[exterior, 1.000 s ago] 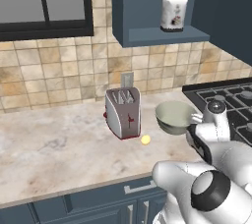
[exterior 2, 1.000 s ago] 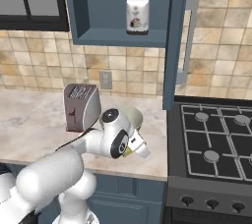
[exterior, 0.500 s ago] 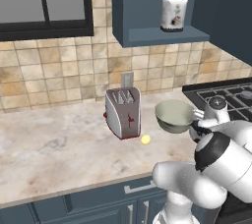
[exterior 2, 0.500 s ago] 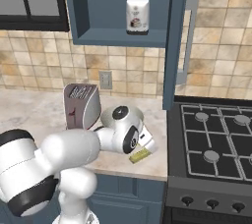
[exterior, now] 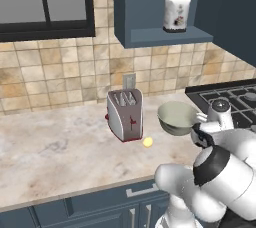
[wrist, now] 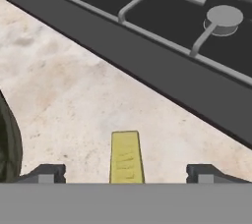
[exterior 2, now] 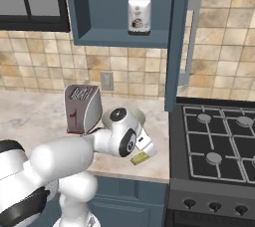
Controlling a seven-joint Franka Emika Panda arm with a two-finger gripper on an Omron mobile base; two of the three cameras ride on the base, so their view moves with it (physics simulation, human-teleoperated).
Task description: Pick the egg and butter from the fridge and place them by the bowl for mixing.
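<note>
The end effector (wrist: 125, 174) stands wide open, holding nothing; the butter (wrist: 126, 156) lies flat on the bench (wrist: 64, 95), seemingly just beside the bowl (exterior: 177, 118), ready for mixing.

I see butter (wrist: 126, 156) flat on counter near bowl (exterior: 176, 117); egg (exterior: 147, 142) rests beside toaster.

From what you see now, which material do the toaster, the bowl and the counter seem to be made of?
The toaster: probably brushed metal, silver-grey with a soft sheen.
The bowl: likely glazed ceramic, smooth pale greenish-cream, though plastic is possible.
The counter: looks like polished stone, beige with mottled, cloudy veins.
</note>
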